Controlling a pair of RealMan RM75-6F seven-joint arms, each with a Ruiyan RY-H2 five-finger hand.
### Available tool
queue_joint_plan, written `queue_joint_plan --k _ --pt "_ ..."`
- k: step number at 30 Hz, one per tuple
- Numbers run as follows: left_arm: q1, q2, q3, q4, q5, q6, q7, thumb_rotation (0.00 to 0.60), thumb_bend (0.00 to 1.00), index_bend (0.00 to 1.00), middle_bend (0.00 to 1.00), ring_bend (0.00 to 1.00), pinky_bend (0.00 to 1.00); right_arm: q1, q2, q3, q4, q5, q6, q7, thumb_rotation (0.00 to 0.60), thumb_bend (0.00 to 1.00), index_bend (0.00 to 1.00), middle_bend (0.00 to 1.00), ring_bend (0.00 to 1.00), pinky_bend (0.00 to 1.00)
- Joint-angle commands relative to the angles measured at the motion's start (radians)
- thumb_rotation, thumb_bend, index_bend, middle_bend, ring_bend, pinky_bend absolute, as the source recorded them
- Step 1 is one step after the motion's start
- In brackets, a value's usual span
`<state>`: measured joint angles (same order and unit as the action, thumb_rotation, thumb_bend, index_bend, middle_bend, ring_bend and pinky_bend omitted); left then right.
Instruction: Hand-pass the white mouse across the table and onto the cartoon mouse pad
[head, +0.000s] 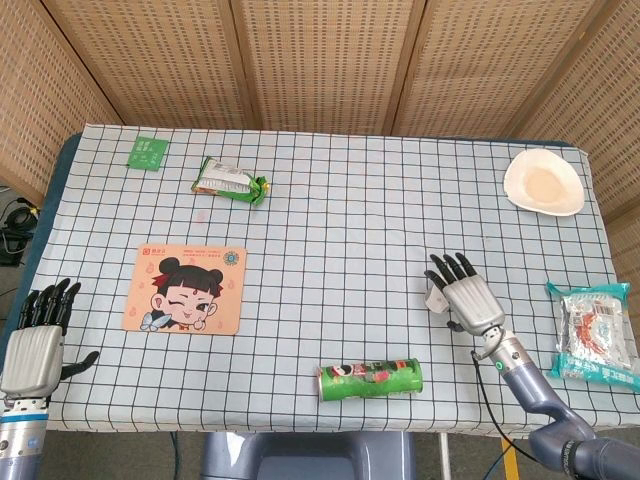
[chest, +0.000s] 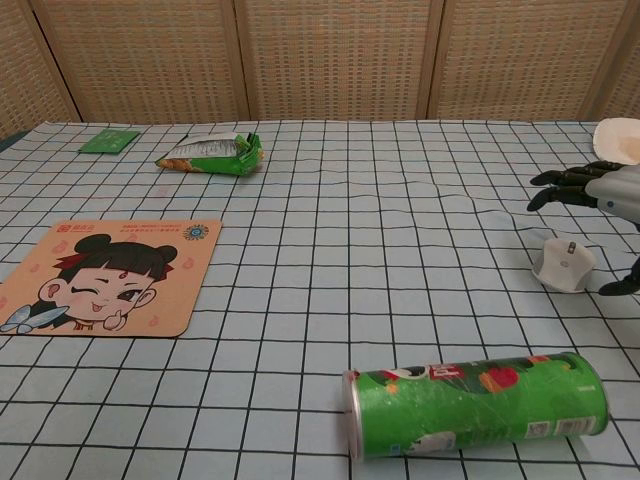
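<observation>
The white mouse (chest: 562, 265) sits on the checked cloth at the table's right side, and the right hand (head: 465, 297) is just to its right, partly over it, so the head view shows only a sliver of white at the hand's left edge. In the chest view the fingers (chest: 560, 180) hang spread partly over the mouse with a clear gap beneath, and the thumb reaches down on its far right. That hand is open and holds nothing yet. The mouse's long axis seems to run roughly toward and away from the robot, tilted a little, with the scroll wheel on top.

The cartoon mouse pad (head: 186, 289) lies well apart on the left, with the left hand (head: 34, 345) resting open at the near-left table edge, close to the pad. My read: the right hand is the one to grasp, and the left waits for the pass.

Between them, near the front edge, a green chip can (chest: 475, 402) lies on its side; its print is too small to read. The pad carries a winking girl and small red writing I cannot make out.
</observation>
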<state>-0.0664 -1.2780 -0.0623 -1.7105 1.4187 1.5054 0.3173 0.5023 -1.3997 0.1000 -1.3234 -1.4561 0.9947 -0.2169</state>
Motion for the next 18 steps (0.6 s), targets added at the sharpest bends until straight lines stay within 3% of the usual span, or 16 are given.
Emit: queue_joint_plan --k 1,18 --pt "-0.001 -0.001 -0.004 0.002 -0.006 -0.001 0.000 0.600 0.00 0.00 0.00 0.00 0.00 0.019 -0.012 0.000 0.036 0.020 -0.031 -0.015 0.600 0.13 0.18 0.04 0.00 0.00" --pt "-0.009 -0.016 -0.006 0.019 -0.025 -0.010 0.015 0.600 0.00 0.00 0.00 0.00 0.00 0.063 -0.079 -0.023 0.160 0.018 -0.066 0.040 0.600 0.13 0.25 0.05 0.00 0.00"
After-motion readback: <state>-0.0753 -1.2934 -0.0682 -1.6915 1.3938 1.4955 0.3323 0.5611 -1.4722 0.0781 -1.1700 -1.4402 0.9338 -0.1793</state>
